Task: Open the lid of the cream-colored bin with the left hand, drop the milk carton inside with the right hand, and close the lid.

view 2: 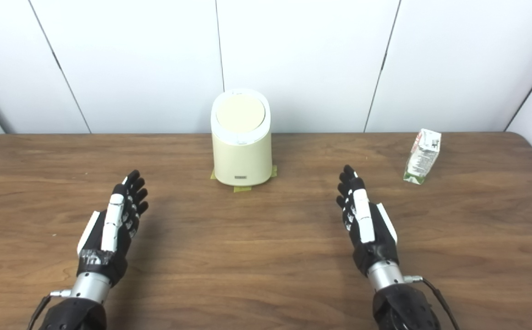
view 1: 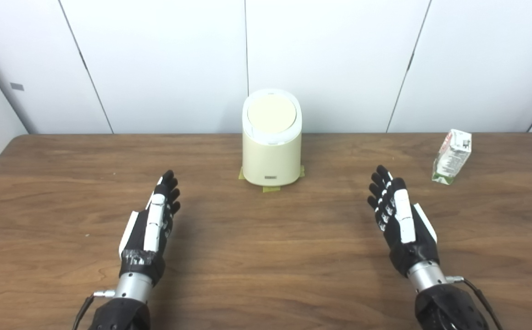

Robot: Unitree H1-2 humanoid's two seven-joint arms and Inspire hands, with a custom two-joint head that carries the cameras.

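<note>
A cream-colored bin [view 1: 271, 151] stands upright at the back middle of the wooden table, its round lid [view 1: 271, 113] down inside a white ring. A white and green milk carton [view 1: 452, 156] stands at the far right, leaning a little. My left hand [view 1: 152, 224] hovers over the table left of and nearer than the bin, fingers stretched out, holding nothing. My right hand [view 1: 399, 217] is held the same way on the right, open and empty, nearer than the carton and to its left.
Yellow-green tape tabs [view 1: 271, 188] stick out from under the bin's base. The brown table [view 1: 266, 256] ends at a white panelled wall [view 1: 339, 64] just behind the bin. The table's right corner is rounded near the carton.
</note>
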